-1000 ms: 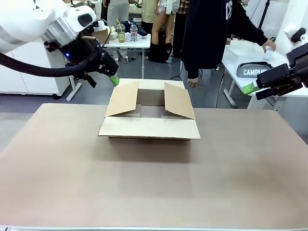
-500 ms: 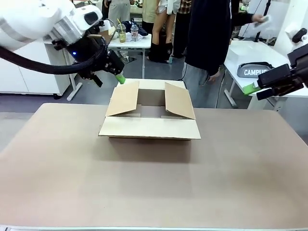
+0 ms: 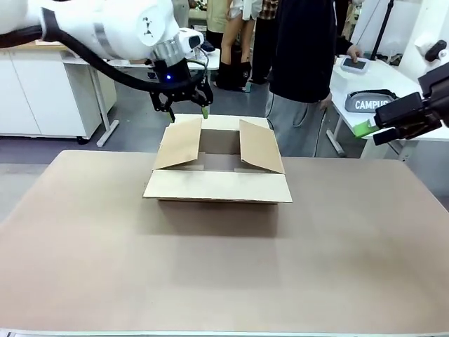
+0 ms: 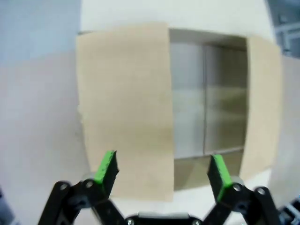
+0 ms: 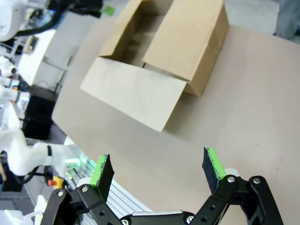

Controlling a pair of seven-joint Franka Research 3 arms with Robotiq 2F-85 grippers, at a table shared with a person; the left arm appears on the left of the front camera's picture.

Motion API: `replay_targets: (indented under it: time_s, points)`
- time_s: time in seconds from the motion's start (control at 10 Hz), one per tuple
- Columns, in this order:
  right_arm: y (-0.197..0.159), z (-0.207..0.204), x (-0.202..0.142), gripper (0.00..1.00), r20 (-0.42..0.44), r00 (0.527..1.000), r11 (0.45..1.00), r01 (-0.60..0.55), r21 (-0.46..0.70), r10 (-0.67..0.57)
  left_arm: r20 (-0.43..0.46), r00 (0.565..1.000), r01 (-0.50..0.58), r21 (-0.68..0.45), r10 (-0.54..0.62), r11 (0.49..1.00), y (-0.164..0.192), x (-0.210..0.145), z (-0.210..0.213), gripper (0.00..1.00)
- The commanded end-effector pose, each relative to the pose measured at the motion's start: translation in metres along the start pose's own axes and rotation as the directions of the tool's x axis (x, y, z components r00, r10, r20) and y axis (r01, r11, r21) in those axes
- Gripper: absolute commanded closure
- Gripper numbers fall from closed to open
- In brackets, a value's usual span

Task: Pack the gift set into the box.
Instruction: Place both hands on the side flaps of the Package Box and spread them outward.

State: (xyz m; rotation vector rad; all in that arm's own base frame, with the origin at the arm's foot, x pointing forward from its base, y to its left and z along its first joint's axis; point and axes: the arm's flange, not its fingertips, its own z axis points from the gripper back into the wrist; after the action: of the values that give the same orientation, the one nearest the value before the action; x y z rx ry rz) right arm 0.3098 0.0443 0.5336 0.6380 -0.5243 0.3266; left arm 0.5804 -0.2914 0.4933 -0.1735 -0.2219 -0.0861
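The box [image 3: 217, 186] is a brown cardboard carton in the middle of the table, its four flaps spread and its inside empty. My left gripper [image 3: 187, 112] hangs open just above the box's far left corner, pointing down. In the left wrist view the left gripper [image 4: 162, 163] looks straight down at one side flap and the open inside of the box [image 4: 124, 93]. My right gripper [image 3: 365, 130] is held high off the table's far right edge. In the right wrist view the right gripper [image 5: 157, 163] is open and empty, with the box [image 5: 187, 42] far beyond it. The gift set is out of view.
A person in a dark top [image 3: 302, 49] stands behind the box at the far side, one hand on a white side table [image 3: 344, 88] that carries a grey bag [image 3: 368, 102]. The brown table top [image 3: 224, 267] is bare in front of the box.
My left arm has swung right and turned its gripper downward over the box's far left corner. The person's arm has moved to the side table. The right arm has stayed put.
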Motion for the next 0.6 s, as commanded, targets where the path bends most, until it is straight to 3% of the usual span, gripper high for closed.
replay_targets:
  time_s: [0.0,0.5]
  points:
    - [-0.002,0.001,0.003,0.0,0.009,1.0,0.999,-0.023,0.025,0.022,-0.071,0.996,-0.054,0.116,0.062,0.992,-0.031,0.024,-0.013,0.0]
    - [-0.002,0.001,0.003,0.0,0.009,1.0,0.999,-0.023,0.025,0.022,0.0,0.992,-0.118,0.401,0.128,0.908,-0.052,0.019,-0.068,0.0]
